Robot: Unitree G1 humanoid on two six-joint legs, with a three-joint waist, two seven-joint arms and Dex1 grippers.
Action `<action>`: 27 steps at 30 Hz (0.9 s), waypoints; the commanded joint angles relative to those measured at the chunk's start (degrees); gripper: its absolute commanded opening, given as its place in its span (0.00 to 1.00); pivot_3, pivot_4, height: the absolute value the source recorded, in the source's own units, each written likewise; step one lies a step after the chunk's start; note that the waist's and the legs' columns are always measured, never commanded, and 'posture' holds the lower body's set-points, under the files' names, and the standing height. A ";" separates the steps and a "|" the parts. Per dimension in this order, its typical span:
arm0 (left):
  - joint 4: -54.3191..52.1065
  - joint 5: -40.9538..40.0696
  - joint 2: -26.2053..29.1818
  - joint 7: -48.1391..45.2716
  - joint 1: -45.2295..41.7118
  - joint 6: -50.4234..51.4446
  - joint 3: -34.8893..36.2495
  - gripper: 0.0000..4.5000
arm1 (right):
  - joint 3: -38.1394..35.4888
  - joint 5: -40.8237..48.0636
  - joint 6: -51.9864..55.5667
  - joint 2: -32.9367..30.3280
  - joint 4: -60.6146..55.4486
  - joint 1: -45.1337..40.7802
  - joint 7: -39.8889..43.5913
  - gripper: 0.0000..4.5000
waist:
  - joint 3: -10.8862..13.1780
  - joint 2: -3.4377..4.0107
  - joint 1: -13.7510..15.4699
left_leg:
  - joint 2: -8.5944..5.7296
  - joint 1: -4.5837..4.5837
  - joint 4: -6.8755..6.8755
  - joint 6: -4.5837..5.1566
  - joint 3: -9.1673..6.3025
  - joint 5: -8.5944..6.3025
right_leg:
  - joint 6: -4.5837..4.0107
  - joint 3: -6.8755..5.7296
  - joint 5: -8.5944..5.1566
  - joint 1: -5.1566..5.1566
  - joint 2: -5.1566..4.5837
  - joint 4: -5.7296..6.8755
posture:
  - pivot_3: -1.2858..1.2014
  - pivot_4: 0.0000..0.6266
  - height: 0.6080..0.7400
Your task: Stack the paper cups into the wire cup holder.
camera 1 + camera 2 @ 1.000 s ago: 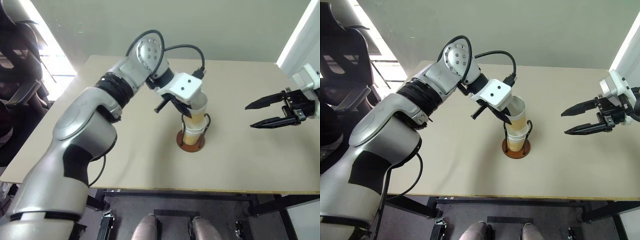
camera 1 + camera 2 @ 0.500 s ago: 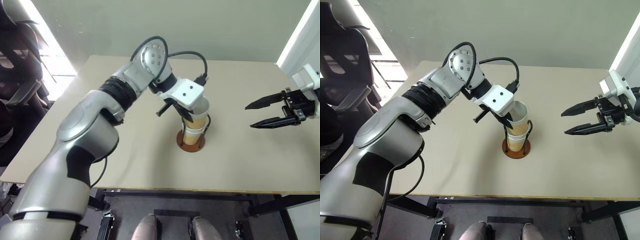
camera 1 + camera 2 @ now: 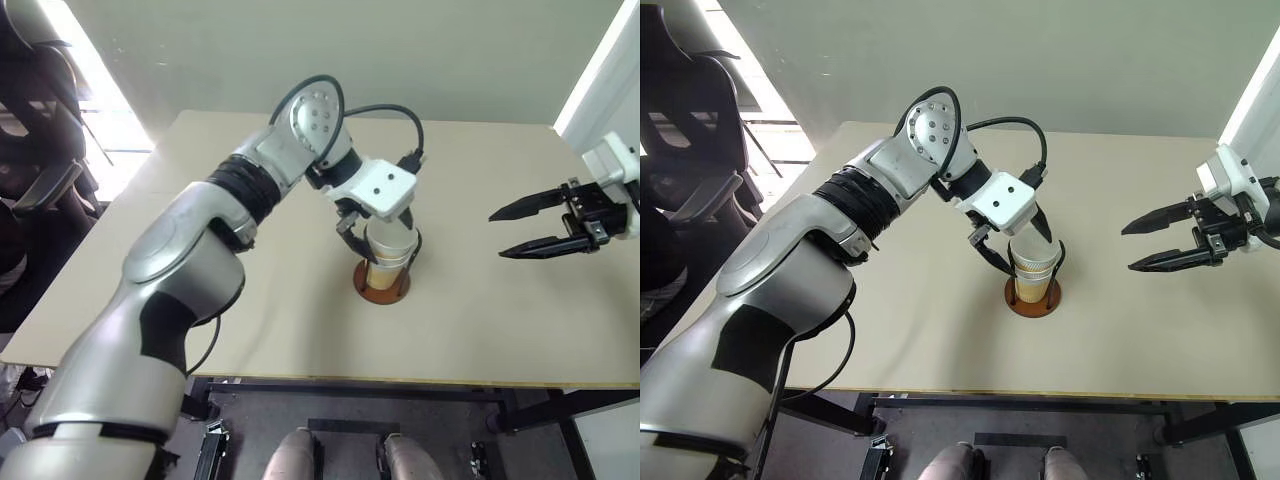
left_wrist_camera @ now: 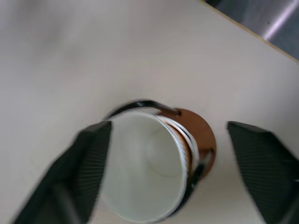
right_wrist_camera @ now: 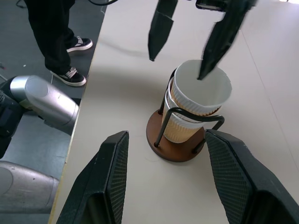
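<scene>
The wire cup holder (image 5: 184, 140) stands on the table (image 3: 250, 320), near its middle, and serves as the reference point below. Its round reddish-brown base lies flat; its dark wire loops rise upright from the base.

The paper cups (image 5: 198, 95) sit nested inside the holder, between the loops. The stack's long axis runs roughly vertical, with a slight lean away from the base centre (visible in the right wrist view). Mouths point up; narrow ends point down toward the base. The top cup's white rim and inside are exposed, and the cup contains nothing. The rims of the lower cups show as stacked white bands beneath it.

The left gripper (image 3: 1012, 240) hangs directly above the holder, pointing down at the top cup's mouth. Its jaws are released and spread to either side of the rim; one finger (image 4: 91, 163) stands just beside the cup wall, the other well clear.

The right gripper (image 3: 525, 228) hovers well apart from the holder, to its right, aimed toward it. Its jaws are released and grasp nothing.
</scene>
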 commanded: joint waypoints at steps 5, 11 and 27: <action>7.52 -4.13 2.15 7.31 -2.13 14.88 27.47 0.99 | -8.54 -7.87 2.14 5.55 8.95 -4.11 -3.32 0.58 | -0.02 0.03 -0.29 | 0.00 0.04 -0.03 0.01 0.01 0.00 | 0.02 0.02 0.01 0.01 0.01 -0.01 | 0.52 0.24 1.00; 5.56 -0.69 5.04 24.99 5.04 20.11 40.20 0.99 | -13.09 -14.61 -0.08 11.51 19.87 -6.81 -11.57 0.58 | -0.02 0.13 -0.79 | 0.08 0.19 -0.08 0.01 0.01 0.00 | -0.02 0.04 -0.01 0.03 0.05 0.05 | 0.52 0.24 1.00; 3.64 7.97 2.34 46.46 23.25 16.20 52.04 0.99 | -20.76 -25.20 -7.74 28.13 31.61 -1.99 -38.23 0.58 | 0.00 0.18 -0.73 | 0.03 0.23 -0.12 -0.05 -0.01 0.08 | 0.02 -0.02 0.12 0.00 0.04 0.09 | 0.52 0.24 1.00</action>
